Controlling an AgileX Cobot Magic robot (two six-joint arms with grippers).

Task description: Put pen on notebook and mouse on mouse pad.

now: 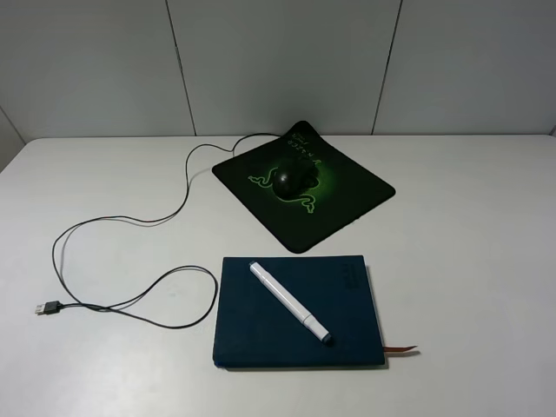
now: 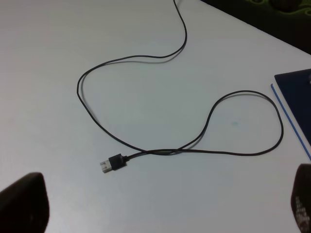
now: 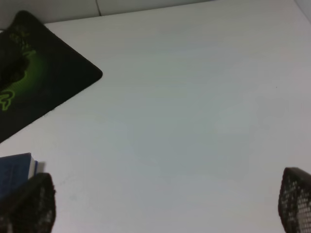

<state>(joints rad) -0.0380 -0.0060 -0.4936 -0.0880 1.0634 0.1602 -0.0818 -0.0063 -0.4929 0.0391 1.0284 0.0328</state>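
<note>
Pen (image 1: 289, 302) on notebook (image 1: 261, 326), mouse (image 1: 287, 179) on mouse pad (image 1: 347, 195): neither of your grippers touches any of them.

You see the pen lying diagonally across the blue notebook at lower centre of the high view, and the mouse on the green logo at upper centre. Your left gripper (image 2: 160, 206) hangs with fingers wide apart over the bare table (image 1: 469, 261), above the USB plug (image 2: 111, 163) and looped cable (image 2: 233, 124); the notebook edge sits at that view's right. Your right gripper (image 3: 165, 204) is likewise spread, empty, over bare table beside the pad's corner.

Green lettering on the mouse pad (image 1: 306, 149) and the notebook (image 1: 261, 326) mark are too small to read
</note>
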